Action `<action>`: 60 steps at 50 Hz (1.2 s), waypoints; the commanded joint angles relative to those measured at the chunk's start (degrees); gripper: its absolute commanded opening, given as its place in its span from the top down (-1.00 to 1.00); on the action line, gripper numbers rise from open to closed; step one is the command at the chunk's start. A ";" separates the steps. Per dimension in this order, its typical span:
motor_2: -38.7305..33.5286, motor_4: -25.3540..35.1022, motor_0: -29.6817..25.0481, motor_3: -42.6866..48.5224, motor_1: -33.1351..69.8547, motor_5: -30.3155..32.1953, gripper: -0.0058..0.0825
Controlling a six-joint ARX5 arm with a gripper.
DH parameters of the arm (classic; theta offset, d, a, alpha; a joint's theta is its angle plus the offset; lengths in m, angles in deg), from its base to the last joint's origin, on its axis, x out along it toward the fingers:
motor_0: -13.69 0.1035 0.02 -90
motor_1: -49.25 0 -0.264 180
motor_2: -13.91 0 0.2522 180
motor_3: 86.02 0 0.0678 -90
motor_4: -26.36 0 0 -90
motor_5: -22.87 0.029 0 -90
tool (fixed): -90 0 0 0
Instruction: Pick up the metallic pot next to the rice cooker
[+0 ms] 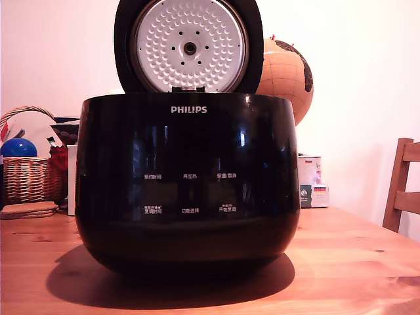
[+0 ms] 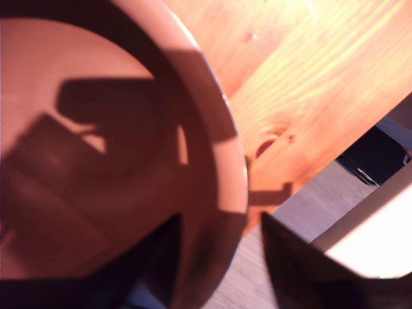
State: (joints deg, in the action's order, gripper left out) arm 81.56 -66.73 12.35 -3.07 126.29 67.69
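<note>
claw: (image 2: 222, 261) two dark fingers parted a fair bit, one sitting inside the pot (image 2: 122, 161) and the other outside, so the wall runs through the gap. Can't tell if the pads are actually touching metal yet.

pot: right under the claw in the wrist view, shiny curved inside picking up the table's orange glow plus the claw's shadow. Rim (image 2: 235, 167) arcs just ahead of the fingers.

cooker: big black one (image 1: 187, 190) with the lid (image 1: 189, 46) flipped up fills the exterior view. No pot or arm visible there, guessing they're hidden behind it.

table: wood top (image 2: 309, 96) on the outer finger's side, its edge close by and floor past it.

step: looks like lining up the grab on the pot wall, not lifted.

next: pinch firmly on the wall, then straight up. Thin slick metal, so a weak squeeze could let it slip or tilt.
</note>
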 commanded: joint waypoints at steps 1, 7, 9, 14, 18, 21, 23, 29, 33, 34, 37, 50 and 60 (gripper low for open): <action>-0.42 0.28 0.20 -0.04 0.20 0.22 0.92; -0.42 1.38 0.15 -0.31 0.20 0.22 0.92; -0.42 1.38 -0.07 -0.28 0.07 0.22 0.92; -0.28 1.11 -0.83 -0.17 -0.90 0.20 0.92; -0.13 1.01 -1.46 -0.07 -2.38 0.20 0.92; 0.13 0.68 -1.86 0.35 -3.67 0.07 0.92; 0.42 0.66 -2.21 0.79 -4.55 0.07 0.92; 1.77 0.04 -3.61 2.56 -7.54 -1.01 0.92; 3.21 -1.73 -4.20 4.11 -9.27 -1.27 0.92; 3.54 -2.71 -4.31 4.48 -9.64 -1.29 0.92; 4.48 -3.98 -4.57 5.14 -10.64 -1.29 0.92; 7.89 -8.07 -6.56 8.44 -12.96 -1.31 0.92; 11.21 -9.44 -9.88 8.55 -13.77 -1.31 0.92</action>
State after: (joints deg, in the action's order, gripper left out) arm 89.91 -75.45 3.30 6.28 113.83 66.59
